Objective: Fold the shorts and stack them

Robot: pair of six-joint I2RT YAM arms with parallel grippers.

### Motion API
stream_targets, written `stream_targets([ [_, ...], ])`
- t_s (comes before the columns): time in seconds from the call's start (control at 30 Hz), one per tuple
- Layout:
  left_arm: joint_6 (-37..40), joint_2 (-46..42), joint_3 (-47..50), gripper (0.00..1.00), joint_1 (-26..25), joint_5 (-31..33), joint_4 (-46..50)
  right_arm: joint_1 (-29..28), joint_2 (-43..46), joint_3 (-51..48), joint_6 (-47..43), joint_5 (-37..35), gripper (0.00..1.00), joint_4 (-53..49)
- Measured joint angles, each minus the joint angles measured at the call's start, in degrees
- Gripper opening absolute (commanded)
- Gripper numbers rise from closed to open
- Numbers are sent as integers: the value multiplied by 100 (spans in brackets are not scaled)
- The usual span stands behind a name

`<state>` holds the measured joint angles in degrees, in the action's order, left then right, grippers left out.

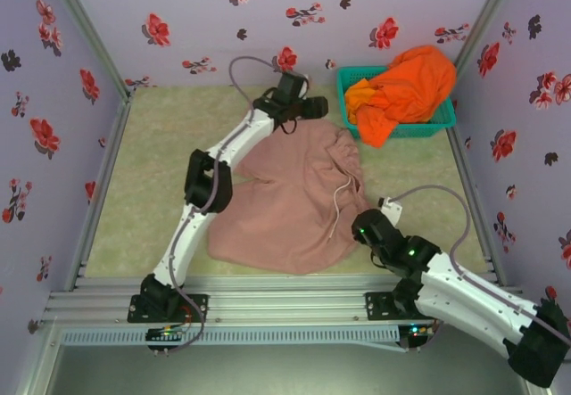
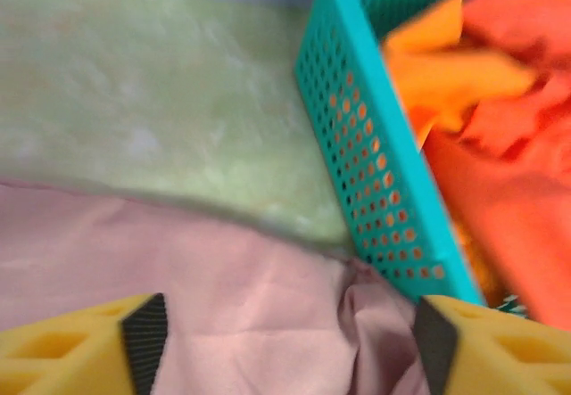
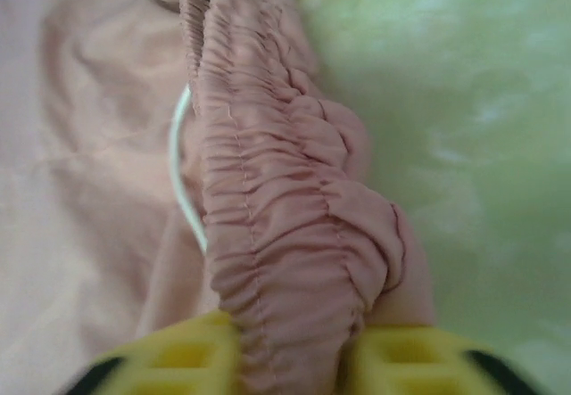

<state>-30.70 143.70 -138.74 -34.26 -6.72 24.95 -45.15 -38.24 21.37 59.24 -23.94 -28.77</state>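
The dusty pink shorts point(image 1: 285, 203) lie spread on the green mat, waistband to the right, with a white drawstring point(image 1: 337, 208) trailing over them. My left gripper point(image 1: 323, 107) hovers over their far corner beside the basket. It is open wide, with pink cloth point(image 2: 241, 306) lying below the gap point(image 2: 290, 337). My right gripper point(image 1: 363, 223) sits at the waistband's near end. Its yellow fingers stand apart point(image 3: 290, 350) with the gathered waistband point(image 3: 285, 217) lying between them and the drawstring point(image 3: 183, 181) to the left. Bright orange shorts point(image 1: 406, 87) are heaped in the basket and spill over its front.
The teal mesh basket point(image 1: 419, 130) stands at the back right; its perforated wall point(image 2: 375, 145) is right next to the left gripper. Floral walls enclose the mat point(image 1: 152, 172), which lies bare to the left of the pink shorts.
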Motion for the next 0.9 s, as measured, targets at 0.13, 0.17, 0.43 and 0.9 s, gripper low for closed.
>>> stream_targets([
  [0.13, 2, -1862, 1862, 95, 334, 225, -350, 175, 210, 96, -205, -17, 72, -516],
  [0.17, -7, -2426, 2424, 96, 455, 264, -501, 177, 212, 210, -319, -9, 74, -645],
  [0.43, -356, -4854, 6035, 99, 1259, 367, -1882, 232, -966, 1991, -1641, 20, 89, -872],
  [0.9, -1272, -3403, 7237, 99, 1255, -341, -3259, 1029, -4671, 3827, -2627, 1989, 90, 719],
])
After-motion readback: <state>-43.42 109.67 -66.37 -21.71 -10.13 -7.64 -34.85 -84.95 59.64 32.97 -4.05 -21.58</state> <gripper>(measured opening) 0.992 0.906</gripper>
